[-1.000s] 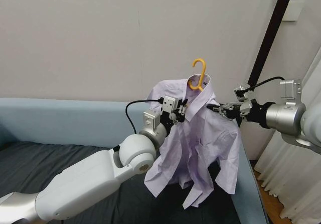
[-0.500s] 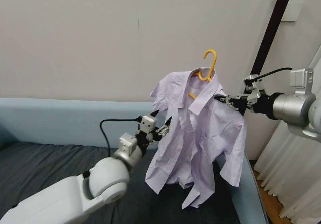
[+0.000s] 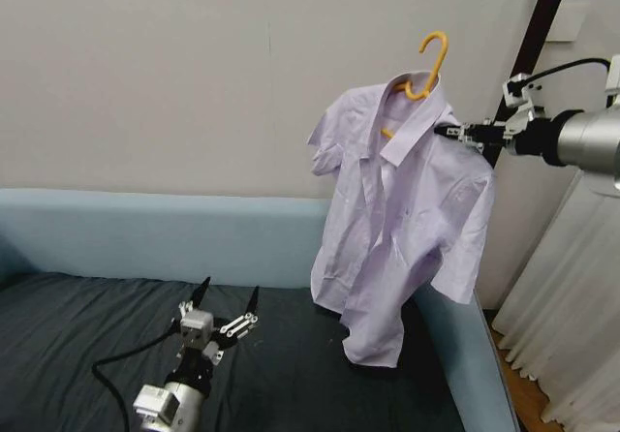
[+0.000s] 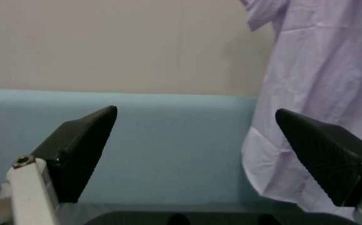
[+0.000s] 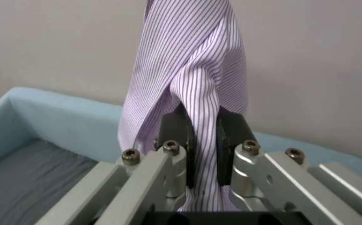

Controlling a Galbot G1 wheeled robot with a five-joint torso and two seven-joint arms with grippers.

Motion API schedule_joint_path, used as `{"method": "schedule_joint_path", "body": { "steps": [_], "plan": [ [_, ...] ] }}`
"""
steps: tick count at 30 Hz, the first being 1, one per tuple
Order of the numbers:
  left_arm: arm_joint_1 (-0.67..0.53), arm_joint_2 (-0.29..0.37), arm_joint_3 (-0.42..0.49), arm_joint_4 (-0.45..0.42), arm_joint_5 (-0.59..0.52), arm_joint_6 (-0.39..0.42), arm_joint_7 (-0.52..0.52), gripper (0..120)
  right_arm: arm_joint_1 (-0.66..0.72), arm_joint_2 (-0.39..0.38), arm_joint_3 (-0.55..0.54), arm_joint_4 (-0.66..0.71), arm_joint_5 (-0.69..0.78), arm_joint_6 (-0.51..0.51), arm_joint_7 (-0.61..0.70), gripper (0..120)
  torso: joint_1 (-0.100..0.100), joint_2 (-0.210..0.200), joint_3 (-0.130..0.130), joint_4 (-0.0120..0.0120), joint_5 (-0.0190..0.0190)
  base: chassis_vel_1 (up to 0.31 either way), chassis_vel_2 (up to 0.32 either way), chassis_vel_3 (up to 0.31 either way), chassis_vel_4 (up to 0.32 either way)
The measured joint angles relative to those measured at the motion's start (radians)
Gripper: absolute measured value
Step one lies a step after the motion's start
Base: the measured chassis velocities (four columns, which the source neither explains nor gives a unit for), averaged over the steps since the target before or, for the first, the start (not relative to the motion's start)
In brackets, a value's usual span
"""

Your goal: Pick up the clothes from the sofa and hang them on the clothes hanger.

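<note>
1. Currently the right gripper is up high. Its fingers are pressed together on a fold at the shoulder of the pale lilac striped short-sleeved shirt. In the right wrist view the striped fabric is sandwiched between the two black pads.
2. The yellow plastic hanger sits inside the collar, with its hook poking out just above the right fingertips. I cannot tell whether the pads also catch the hanger's arm through the fabric. I'd guess they do, since the collar rides level on the hanger.
3. The shirt body drapes straight down below those fingers. The hem looks clear of the light-blue sofa and nothing else touches it. It is likely held high so the tail doesn't drag.
4. The hook is free. A dark slanted bar runs behind the right fingers and is probably part of the rack. The shirt is on the hanger, but the hanger is not yet on anything.
5. The left gripper sits low over the dark grey seat cushion, fingers spread wide with nothing between them. In the left wrist view the shirt hangs beyond one fingertip, not touching it. Sensibly out of the way, so there's no snag risk.
</note>
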Motion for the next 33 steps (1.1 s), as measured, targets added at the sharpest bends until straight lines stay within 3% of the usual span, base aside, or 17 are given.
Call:
{"method": "schedule_joint_path", "body": {
  "steps": [1, 6, 11, 15, 24, 26, 33],
  "plan": [
    [0.0, 0.0, 0.0, 0.0, 0.0, 0.0, 0.0, 100, 0.0, 0.0, 0.0, 0.0, 0.0, 0.0, 0.0, 8, 0.0, 0.0, 0.0, 0.0, 0.0, 0.0, 0.0, 0.0, 0.0],
    [0.131, -0.155, -0.047, 0.034, 0.062, -0.112, 0.014, 100, 0.109, 0.15, -0.021, -0.17, -0.127, 0.0, 0.036, 8, 0.0, 0.0, 0.0, 0.0012, 0.0005, 0.0, 0.0, 0.0, 0.0],
    [0.158, -0.191, -0.048, 0.043, 0.087, -0.141, 0.016, 100, 0.179, 0.185, -0.061, -0.22, -0.16, 0.0, 0.065, 8, 0.0, 0.0, 0.0, 0.0009, 0.0004, 0.0, 0.0, 0.0, 0.0],
    [0.178, -0.247, -0.037, 0.07, 0.107, -0.172, 0.014, 100, 0.326, 0.203, -0.153, -0.249, -0.099, -0.001, 0.224, 8, 0.0, 0.0, 0.0, 0.0003, 0.0003, 0.0, 0.0, 0.0, 0.0],
    [0.148, -0.252, -0.029, 0.087, 0.105, -0.166, 0.004, 100, 0.541, 0.218, -0.332, -0.282, -0.025, -0.002, 0.457, 8, 0.0, 0.0, 0.0, 0.0004, 0.0003, 0.0, 0.0, 0.0, 0.0],
    [0.142, -0.249, -0.031, 0.096, 0.101, -0.159, -0.005, 100, 0.651, 0.238, -0.475, -0.316, -0.022, -0.003, 0.578, 8, 0.0, 0.0, 0.0, 0.0008, 0.0002, 0.0, 0.0, 0.0, 0.0],
    [0.136, -0.249, -0.029, 0.102, 0.096, -0.151, -0.011, 100, 0.719, 0.239, -0.589, -0.33, -0.004, -0.003, 0.69, 8, 0.0, 0.0, 0.0, 0.0007, 0.0004, 0.0, 0.0, 0.0, 0.0]
  ]
}}
